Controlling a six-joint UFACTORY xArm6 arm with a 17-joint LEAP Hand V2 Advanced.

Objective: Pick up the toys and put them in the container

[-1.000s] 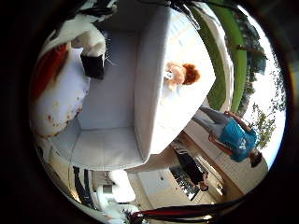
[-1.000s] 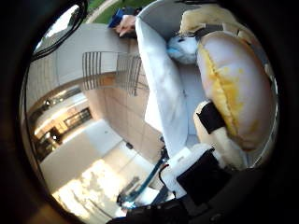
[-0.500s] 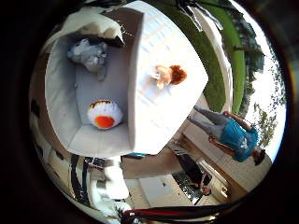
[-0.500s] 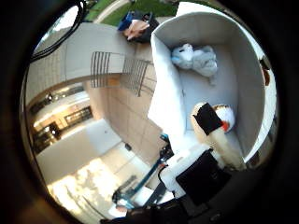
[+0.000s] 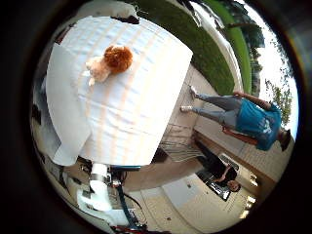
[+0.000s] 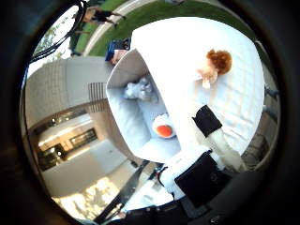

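A white container (image 6: 120,86) stands on a white-covered table (image 6: 187,42). In it lie a grey-white plush toy (image 6: 139,90) and a round white and orange toy (image 6: 164,127). A small toy with red hair (image 6: 214,66) lies on the tablecloth beside the container; it also shows in the little finger side view (image 5: 110,61). My hand (image 6: 211,141) is well above the container and the table. Its white and black fingers reach out fairly straight and hold nothing.
The container's rim (image 5: 60,107) shows next to the table (image 5: 146,97) in the little finger side view. The table's edge (image 5: 180,107) drops to a paved floor (image 5: 200,122). Grass (image 6: 159,11) and a building wall (image 6: 61,89) lie beyond.
A second ago the round white and orange toy was close against my palm. Then it lay in the container. My hand has since drawn up and away, over towards the red-haired toy.
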